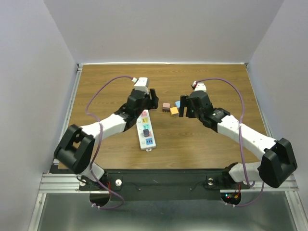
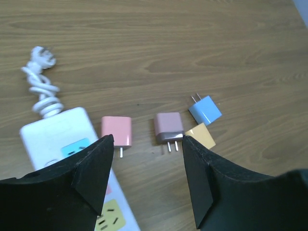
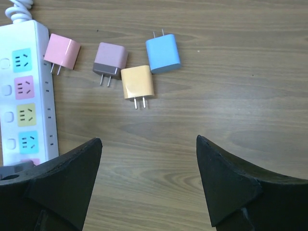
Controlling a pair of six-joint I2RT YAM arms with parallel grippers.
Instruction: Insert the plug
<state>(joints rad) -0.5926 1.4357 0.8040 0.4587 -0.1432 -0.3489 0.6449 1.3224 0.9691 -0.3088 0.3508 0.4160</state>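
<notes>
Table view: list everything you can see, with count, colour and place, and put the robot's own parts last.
strip: one, white with coloured sockets, left of centre, below the left arm
cord: one, white, coiled at the strip's far end
dark block: one, sitting on the strip towards its near end; possibly a seated plug, too small to tell
pink plug: one, beside the strip
mauve plug: one, just right of the pink one
yellow plug: one, against the mauve and blue ones
blue plug: one, farthest from the strip
table: one, brown wood
cables: two, purple, one looped along each arm
left end effector: black, open, over the strip's end
right end effector: black, open, near the plugs
</notes>
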